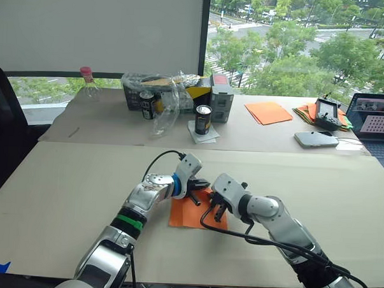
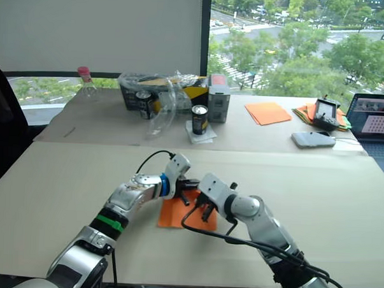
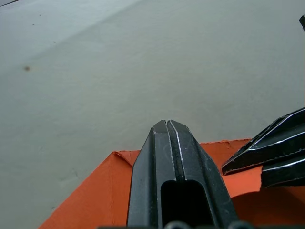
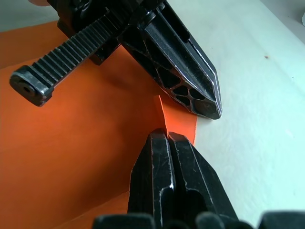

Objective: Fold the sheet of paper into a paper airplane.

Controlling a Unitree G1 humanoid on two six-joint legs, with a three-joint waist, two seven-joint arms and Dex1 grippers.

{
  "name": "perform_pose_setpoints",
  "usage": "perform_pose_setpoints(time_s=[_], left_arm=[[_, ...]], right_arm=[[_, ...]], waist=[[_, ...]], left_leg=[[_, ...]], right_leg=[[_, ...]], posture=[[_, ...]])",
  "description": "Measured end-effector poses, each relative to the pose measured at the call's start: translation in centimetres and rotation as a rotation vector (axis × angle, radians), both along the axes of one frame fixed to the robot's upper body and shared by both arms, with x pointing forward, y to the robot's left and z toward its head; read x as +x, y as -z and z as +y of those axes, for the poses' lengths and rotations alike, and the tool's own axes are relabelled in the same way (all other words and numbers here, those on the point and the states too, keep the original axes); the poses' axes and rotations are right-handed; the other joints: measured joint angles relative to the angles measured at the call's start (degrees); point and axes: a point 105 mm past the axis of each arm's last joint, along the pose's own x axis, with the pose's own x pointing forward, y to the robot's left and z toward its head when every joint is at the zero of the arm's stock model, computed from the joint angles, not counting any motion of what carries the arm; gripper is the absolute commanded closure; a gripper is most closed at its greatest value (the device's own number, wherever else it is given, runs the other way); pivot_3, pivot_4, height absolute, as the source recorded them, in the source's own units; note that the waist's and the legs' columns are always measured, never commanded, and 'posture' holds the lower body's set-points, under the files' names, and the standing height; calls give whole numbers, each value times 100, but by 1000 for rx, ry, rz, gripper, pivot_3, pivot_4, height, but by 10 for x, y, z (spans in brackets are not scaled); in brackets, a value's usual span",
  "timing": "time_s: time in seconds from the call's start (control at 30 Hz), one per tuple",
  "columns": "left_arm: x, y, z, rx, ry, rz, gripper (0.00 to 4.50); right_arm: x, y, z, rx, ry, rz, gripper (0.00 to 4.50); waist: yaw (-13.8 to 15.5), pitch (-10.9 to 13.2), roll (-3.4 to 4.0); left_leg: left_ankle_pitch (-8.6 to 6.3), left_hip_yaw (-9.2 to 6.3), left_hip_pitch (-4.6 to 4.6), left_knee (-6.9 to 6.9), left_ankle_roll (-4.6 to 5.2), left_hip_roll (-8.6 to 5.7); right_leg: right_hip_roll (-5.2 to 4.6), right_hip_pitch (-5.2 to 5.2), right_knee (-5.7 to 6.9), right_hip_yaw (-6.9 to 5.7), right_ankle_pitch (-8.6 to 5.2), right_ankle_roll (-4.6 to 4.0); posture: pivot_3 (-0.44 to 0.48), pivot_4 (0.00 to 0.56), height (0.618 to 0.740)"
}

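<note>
the sheet of paper (image 1: 190, 213) lies flat on the matte beige table (image 1: 62, 189), directly beneath both tips, its far edge just past them. the left gripper (image 1: 196, 186) has its fingers pressed together with nothing between them, and the right gripper (image 4: 167, 136) is pinched on a raised corner of that thin, creased orange square. with two hard black points on such slick paper, i judge a pull could tear the corner or skid the sheet, skewing the fold.
</note>
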Motion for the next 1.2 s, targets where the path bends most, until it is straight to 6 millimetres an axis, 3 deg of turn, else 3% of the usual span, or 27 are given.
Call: perform_pose_setpoints(time_s=[0.17,0.33,0.47,0.6,0.77,1.0,1.2], left_arm=[[0,0,0,10,8,-6,4500],[0,0,1,13,9,-12,4500],[1,0,4,9,1,-10,4500],[-1,1,7,7,-5,-14,4500],[0,1,9,8,-6,-18,4500],[1,1,8,8,11,-6,4500],[0,2,7,9,24,-2,4500]], right_arm=[[-8,-10,-10,-33,-4,14,1897],[-13,-31,-18,45,6,18,1897],[-5,-44,-22,182,76,17,3067],[3,-32,-24,208,129,57,4461],[9,-2,-9,201,147,142,4461],[20,0,-5,179,142,113,4461],[16,3,-8,185,141,102,4461]], waist=[[18,0,-1],[32,1,-2],[12,1,-2],[-9,1,-2],[-43,1,-1],[-42,1,-1],[-35,-1,0]], left_leg=[[-1,0,-2,1,2,-1],[-1,-1,-2,0,2,1],[0,0,0,-2,0,3],[0,1,2,-3,0,3],[2,1,2,-2,-2,2],[1,0,2,-2,-2,0],[1,0,6,-2,-1,0]], right_leg=[[-1,-1,-2,0,0,1],[0,0,-3,-1,0,1],[2,-1,0,0,0,0],[2,-2,0,1,0,0],[1,-4,5,2,1,-1],[1,-2,4,1,1,0],[1,3,4,0,1,0]], posture=[[0,150,670],[0,150,670],[0,150,670],[0,150,670],[0,150,670],[0,150,670],[0,150,670]])
